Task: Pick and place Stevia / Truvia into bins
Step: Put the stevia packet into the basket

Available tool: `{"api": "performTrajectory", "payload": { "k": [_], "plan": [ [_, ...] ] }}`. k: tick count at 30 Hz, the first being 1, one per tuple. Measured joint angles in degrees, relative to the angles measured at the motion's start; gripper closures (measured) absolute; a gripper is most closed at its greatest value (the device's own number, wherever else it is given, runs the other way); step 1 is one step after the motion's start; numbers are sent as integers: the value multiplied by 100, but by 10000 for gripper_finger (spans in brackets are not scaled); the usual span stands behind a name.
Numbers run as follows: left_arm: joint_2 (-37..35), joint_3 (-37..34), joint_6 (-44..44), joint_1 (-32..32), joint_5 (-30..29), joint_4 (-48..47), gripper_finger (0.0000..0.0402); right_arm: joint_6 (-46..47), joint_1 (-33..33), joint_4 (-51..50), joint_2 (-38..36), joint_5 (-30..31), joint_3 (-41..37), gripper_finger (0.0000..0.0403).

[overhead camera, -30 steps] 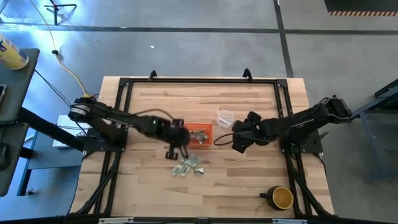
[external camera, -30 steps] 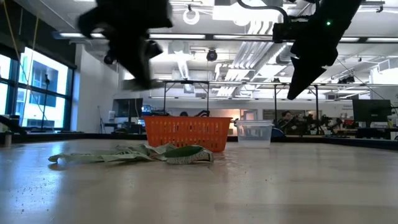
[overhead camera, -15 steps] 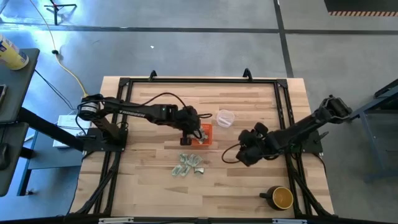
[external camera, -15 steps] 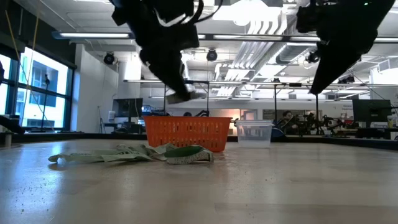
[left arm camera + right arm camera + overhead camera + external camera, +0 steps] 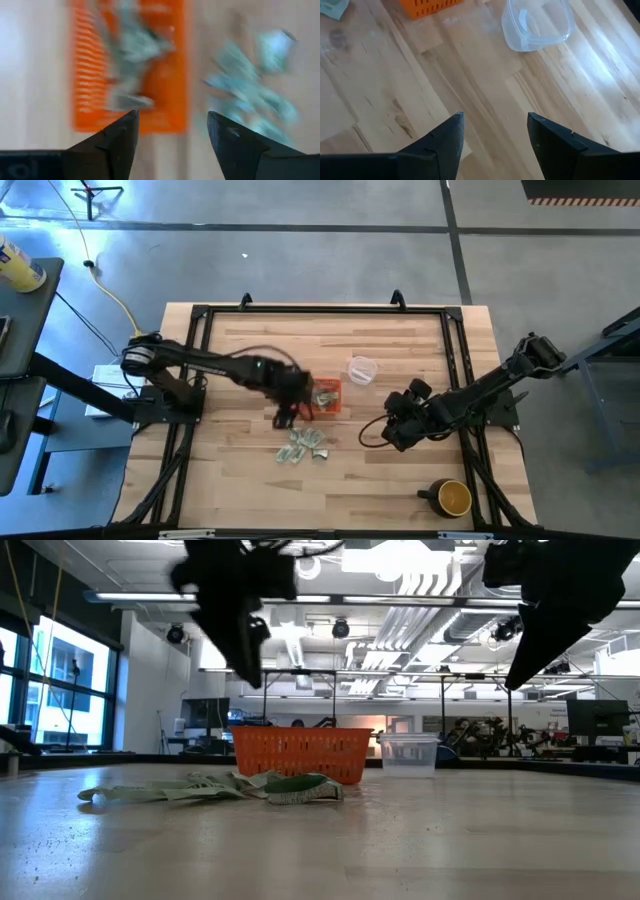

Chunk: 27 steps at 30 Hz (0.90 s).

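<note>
While the left gripper point(image 5: 290, 412) hangs with fingers apart and empty beside the orange bin point(image 5: 326, 395), sachets lie inside that bin and more point(image 5: 304, 445) lie on the desk point(image 5: 400, 350) just below. Right gripper point(image 5: 393, 435) waits, fingers apart.

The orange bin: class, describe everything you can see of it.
The orange bin is a small square plastic container with low, slotted walls, standing upright on the wooden table. Pale green sachets lie inside; more sachets lie loose nearby on the table. The left gripper, open, is beside it.
</note>
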Motion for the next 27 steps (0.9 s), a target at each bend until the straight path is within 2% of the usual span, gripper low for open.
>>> {"api": "performTrajectory", "payload": {
  "k": [4, 7, 11, 13, 16, 21, 24, 27],
  "plan": [
    [-7, -275, 523, -711, 241, -129, 142, -163, 0, 15, 0, 89, 0, 194],
    [-15, -590, 767, -1083, 149, 505, 158, -291, -17, 28, 0, 113, 0, 194],
    [-15, -858, 164, -1080, -162, 1051, 169, -422, -15, 39, 0, 102, 0, 194],
    [-16, -932, 384, -1085, -208, 1117, 167, -430, -15, 42, 0, 82, 0, 194],
    [-14, -1033, 875, -1184, 106, 1291, 162, -468, -15, 44, 0, 63, 0, 194],
    [288, -1106, 845, -1170, 440, 1166, 165, -453, -15, 49, 0, 19, -2, 194],
    [355, -1085, 1138, -1431, 681, 1246, 174, -424, -15, 30, 0, -43, -11, 194],
    [383, -1087, 621, -1616, 788, 1211, 183, -418, -15, 25, 0, -65, -11, 194]
  ]
}}
